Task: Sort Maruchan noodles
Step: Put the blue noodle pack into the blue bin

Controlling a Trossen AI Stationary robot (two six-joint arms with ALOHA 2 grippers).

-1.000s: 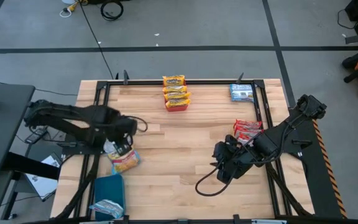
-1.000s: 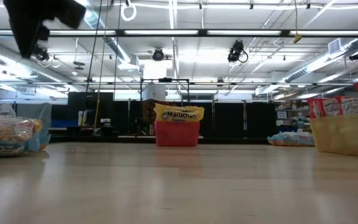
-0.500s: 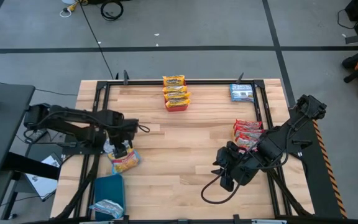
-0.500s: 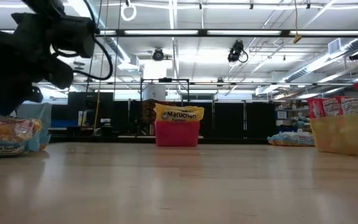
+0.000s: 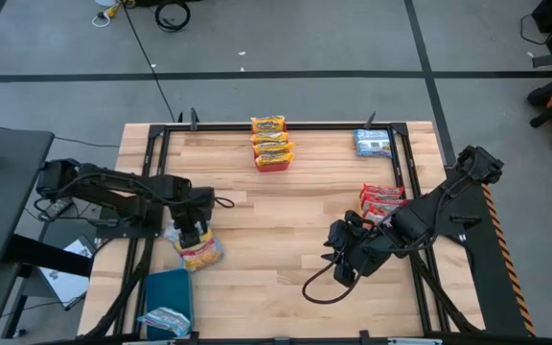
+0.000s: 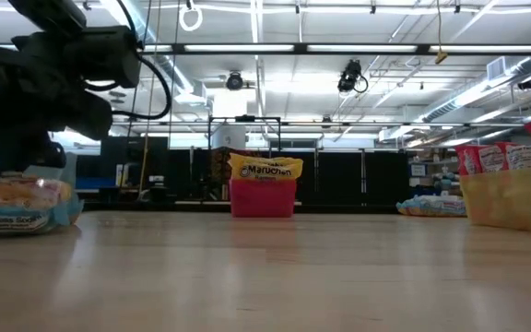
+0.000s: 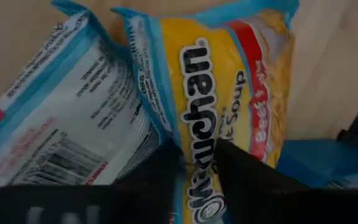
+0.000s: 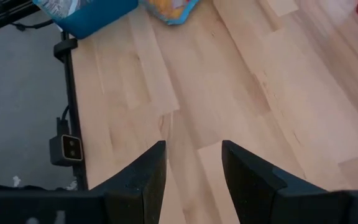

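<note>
Low at the table's left edge: left gripper (image 5: 195, 237), fingers (image 7: 244, 177) down against a yellow packet (image 7: 219, 99) with blue edges, white packet (image 7: 61, 118) just beside; whether clamped or merely pressing, cannot tell. Blue tray (image 5: 169, 290) in the near left corner, one more packet (image 5: 165, 320) on it. Against the middle of the far edge: red tray (image 5: 273, 161) stacked with yellow packets (image 5: 269, 137). Blue packets (image 5: 373, 142) near the far right corner. Red packets (image 5: 381, 199) standing in a yellow tray (image 6: 514, 203) by the right edge. Near them, right gripper (image 5: 336, 259) hovering over bare wood, fingers (image 8: 247, 177) apart, nothing between.
</note>
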